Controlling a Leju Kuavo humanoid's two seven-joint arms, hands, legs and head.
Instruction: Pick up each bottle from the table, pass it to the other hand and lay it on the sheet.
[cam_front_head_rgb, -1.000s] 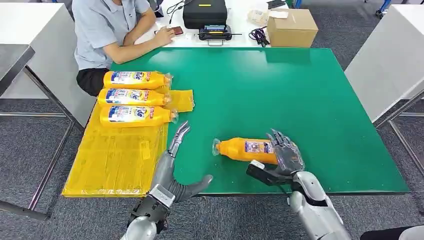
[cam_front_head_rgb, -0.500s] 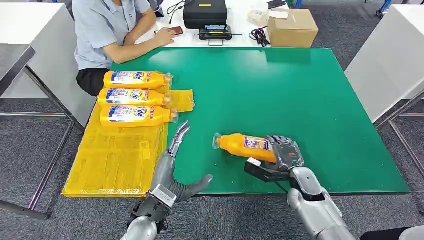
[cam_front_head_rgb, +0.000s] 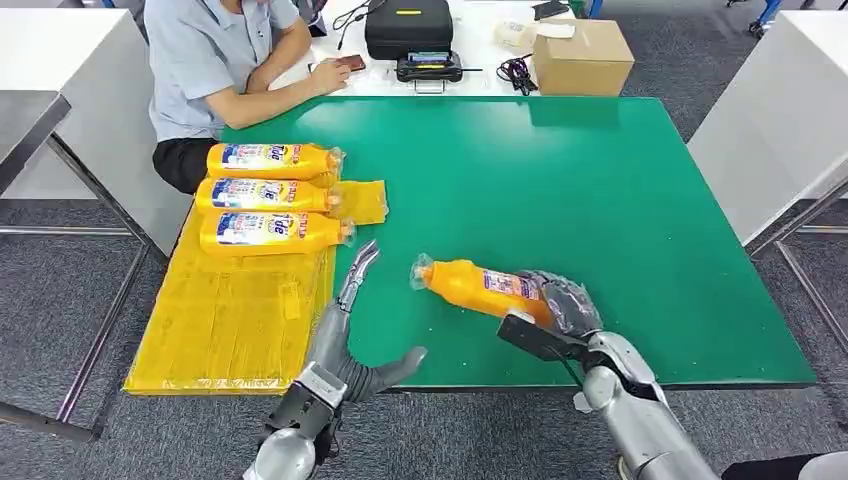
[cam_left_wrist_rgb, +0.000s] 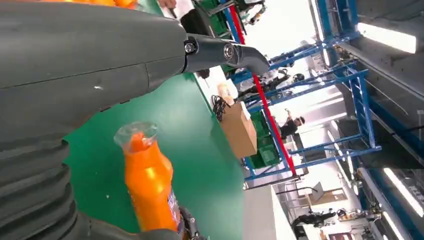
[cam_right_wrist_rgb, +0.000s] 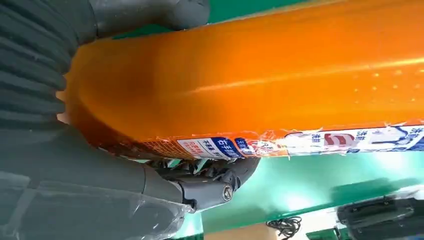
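Since 1 second ago, the orange bottle (cam_front_head_rgb: 478, 288) has shifted toward the robot's left and tipped, its capped end now raised and pointing at the left hand (cam_front_head_rgb: 352, 340), while the right hand (cam_front_head_rgb: 562, 310) has closed further round its base. That hand's fingers wrap the bottle's fat end, thumb beneath it, as the right wrist view confirms with the orange body pressed against the palm. The left hand waits near the table's front edge, just beside the yellow sheet (cam_front_head_rgb: 230, 320), fingers spread apart and holding nothing; the bottle's cap is near it but apart. 3 bottles (cam_front_head_rgb: 268, 195) already lie side by side on the sheet's far end.

From here the risk lies in the transfer. Gripped only at its base, the bottle hangs long and could droop or twist, so the left hand may close on the tapered neck and let it slip. A release by the right hand before the left has a firm hold would drop it onto the green table (cam_front_head_rgb: 600, 180).
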